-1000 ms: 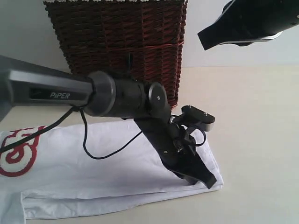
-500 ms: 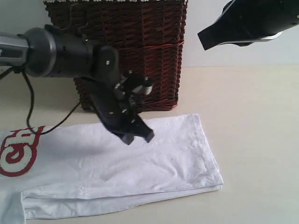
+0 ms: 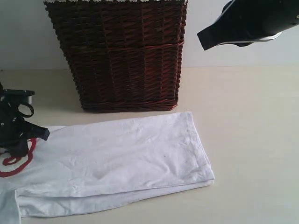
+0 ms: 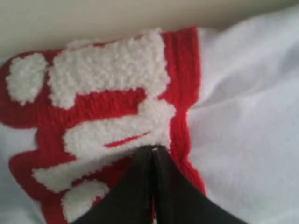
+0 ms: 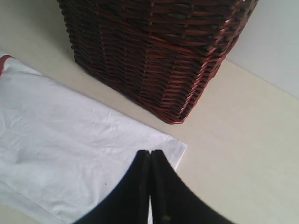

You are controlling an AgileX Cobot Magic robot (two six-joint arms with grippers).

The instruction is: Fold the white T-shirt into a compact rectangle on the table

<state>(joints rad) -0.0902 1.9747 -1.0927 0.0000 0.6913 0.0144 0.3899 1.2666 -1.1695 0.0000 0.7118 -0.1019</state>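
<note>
Well, the white T-shirt (image 3: pixel 121 158) lies flat on the table (image 3: pixel 252 140), folded lengthwise into a long band. It runs from the left edge of sight to well right of the middle, hem end to the right, layers stacked along the near edge. The left gripper (image 4: pixel 152 150) is clenched tight, its tips poised over the fuzzy red-and-white lettering (image 4: pixel 107 84) at the left end. No cloth shows between the jaws, and I cannot tell whether they touch the pile. The right gripper (image 5: pixel 150 154) is clenched too and holds nothing, hanging above the hem corner.

What worries me is the crosswise fold not yet made. Shut jaws cannot take hold of cloth, so if either arm goes down as it is, I judge it would only push the fabric, rumple the band and drag the layers apart. Those layers sit slightly out of line at the near edge and the right end, so a grip on the top layer alone could leave a crooked rectangle. The wicker basket (image 3: pixel 121 56) stands just beyond the shirt's far edge, close enough that a lifted end or a swinging arm might knock it.

As for that basket, its mouth is cut off at the top of sight, so what it holds, if anything, I cannot say.
</note>
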